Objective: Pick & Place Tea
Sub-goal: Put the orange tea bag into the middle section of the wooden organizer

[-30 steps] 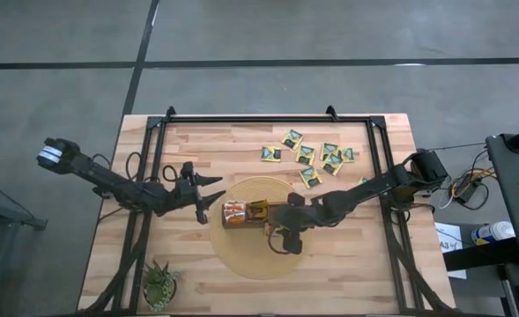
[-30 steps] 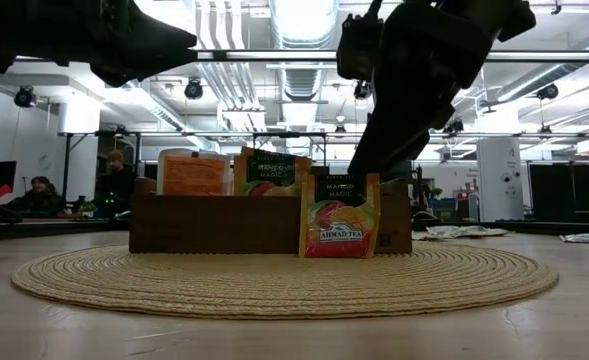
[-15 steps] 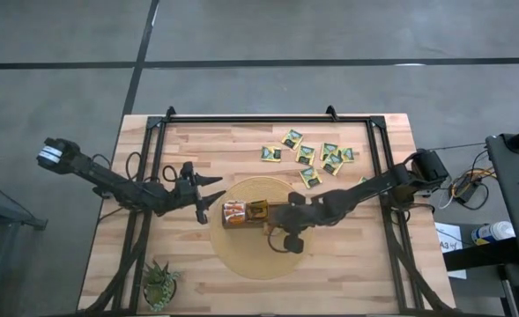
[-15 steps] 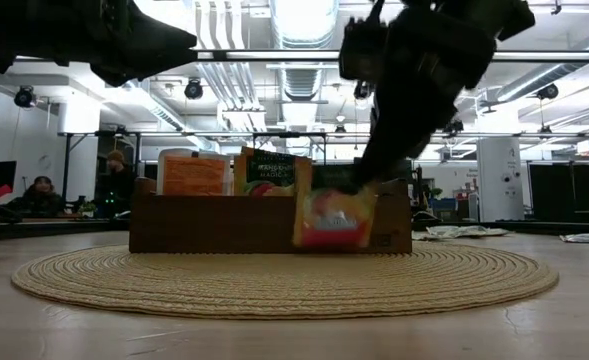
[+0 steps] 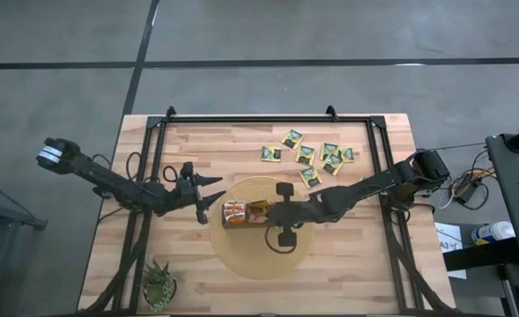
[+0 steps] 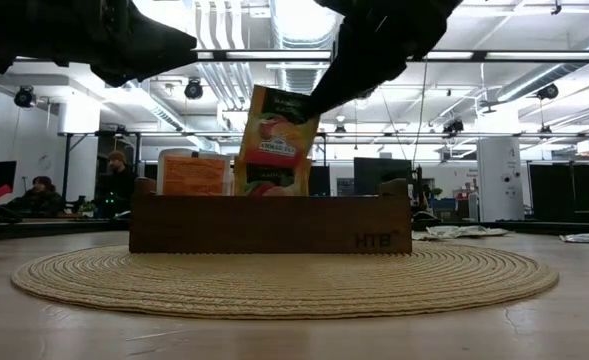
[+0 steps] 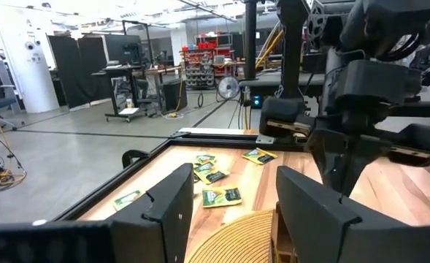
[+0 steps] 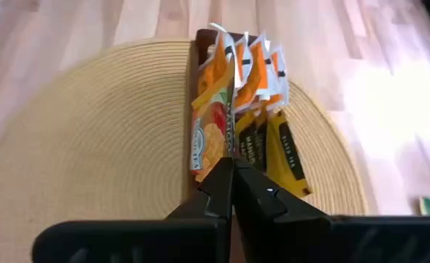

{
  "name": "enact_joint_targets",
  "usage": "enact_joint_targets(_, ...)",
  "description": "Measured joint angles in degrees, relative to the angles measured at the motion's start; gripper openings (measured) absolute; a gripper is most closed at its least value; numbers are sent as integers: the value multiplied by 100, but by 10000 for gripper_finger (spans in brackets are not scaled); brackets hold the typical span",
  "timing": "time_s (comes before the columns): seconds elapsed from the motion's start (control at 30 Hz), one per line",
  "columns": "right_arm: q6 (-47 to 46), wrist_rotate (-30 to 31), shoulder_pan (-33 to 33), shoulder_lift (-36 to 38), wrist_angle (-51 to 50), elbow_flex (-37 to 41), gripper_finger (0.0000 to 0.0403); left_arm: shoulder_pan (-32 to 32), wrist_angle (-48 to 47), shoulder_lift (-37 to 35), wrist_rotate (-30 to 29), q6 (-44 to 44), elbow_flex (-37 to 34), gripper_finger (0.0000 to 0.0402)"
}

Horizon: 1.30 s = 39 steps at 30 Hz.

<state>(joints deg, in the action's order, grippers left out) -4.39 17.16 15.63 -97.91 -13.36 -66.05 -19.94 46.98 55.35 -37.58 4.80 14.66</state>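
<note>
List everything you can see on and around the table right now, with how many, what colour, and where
Held tea bag: one, orange-red, pinched in the right gripper above the box.
Tea bags in the box: several, orange and dark with yellow, standing upright at one end.
Loose tea bags: about eight, green and yellow, scattered on the far right of the table.
Box: one, dark brown wood, on the mat.
Mat: one, round, straw-coloured, table centre.
Plant: one, green, near left corner.
Table: one, light wood.
People: two, in the room far behind.
Left gripper: open, beside the mat's left edge.
Right gripper: shut on the held tea bag.
</note>
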Motion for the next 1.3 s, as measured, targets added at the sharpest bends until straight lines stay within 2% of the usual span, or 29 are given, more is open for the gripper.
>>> enact_joint_targets(0.17,53,162,-28,-164,-16,14,8,0,1,0,0,-2,0,190)
enact_joint_targets(0.3,190,693,-28,-358,57,13,8,0,-2,0,0,-2,0,190)
enact_joint_targets(0.4,200,677,-38,-535,63,-40,8,0,0,-2,0,-2,0,190)
enact_joint_targets(0.63,133,221,-36,-880,9,-240,8,0,3,-5,0,9,0,190)
enact_joint_targets(0.77,151,-366,-33,-882,19,-340,8,0,5,-7,0,11,0,190)
enact_joint_targets(0.97,40,-470,-51,-874,-161,-360,8,0,5,-7,0,11,0,190)
enact_joint_targets(1.17,-275,-451,-152,-863,-948,-487,8,-1,5,-9,0,5,0,190)
enact_joint_targets(1.3,-122,-695,-187,-873,-702,-607,8,0,5,-9,0,4,0,190)
